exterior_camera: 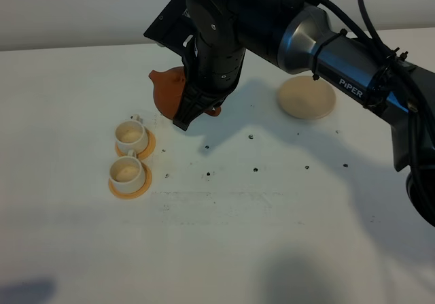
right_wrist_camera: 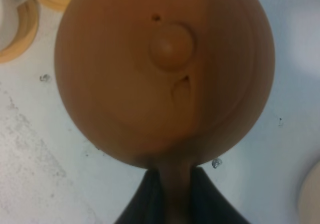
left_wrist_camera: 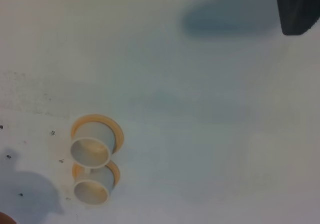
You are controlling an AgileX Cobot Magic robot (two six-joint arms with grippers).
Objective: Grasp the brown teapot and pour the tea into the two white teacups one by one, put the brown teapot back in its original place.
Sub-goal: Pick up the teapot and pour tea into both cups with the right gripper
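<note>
My right gripper (exterior_camera: 189,111) reaches across to the left and is shut on the loop handle of the brown teapot (exterior_camera: 168,90). The pot hangs just behind and right of the farther white teacup (exterior_camera: 130,136), with its spout pointing left. The nearer teacup (exterior_camera: 127,173) stands right in front of it. The right wrist view is filled by the teapot (right_wrist_camera: 150,73) with its lid knob, the handle pinched between the dark fingers (right_wrist_camera: 145,204). The pale beige coaster (exterior_camera: 306,98) lies bare at the back right. The left wrist view shows both teacups (left_wrist_camera: 91,151) (left_wrist_camera: 92,191).
Each cup stands on a small orange saucer (exterior_camera: 147,147). Dark specks dot the white table (exterior_camera: 258,236). The right arm (exterior_camera: 353,79) stretches over the table from the right edge. A dark part (left_wrist_camera: 299,8) shows in a corner of the left wrist view.
</note>
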